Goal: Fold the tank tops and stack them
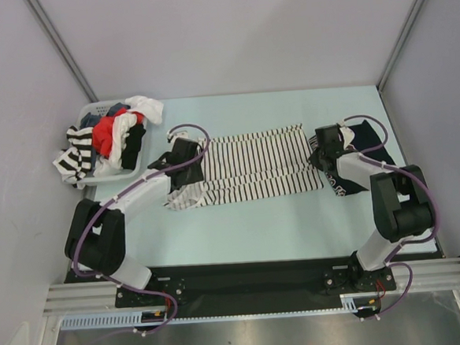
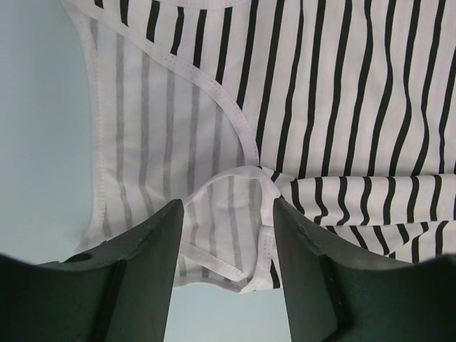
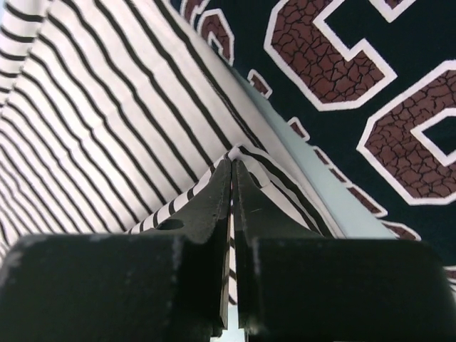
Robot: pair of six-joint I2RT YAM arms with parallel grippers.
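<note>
Skewing seems the risk: mid-desk [image 1: 242, 227] the striped tank top [image 1: 253, 167] has its 3 o'clock hem pinched tight in the right jaws, beside the navy jersey [image 3: 342, 92], while the left jaws stand apart around its 9 o'clock strap end, so lifting now could drag it askew.

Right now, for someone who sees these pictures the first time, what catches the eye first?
The striped tank top lies partly folded mid-table between both arms. The right gripper pinches its edge beside the dark jersey; a basket heaped with clothes sits far left.
</note>
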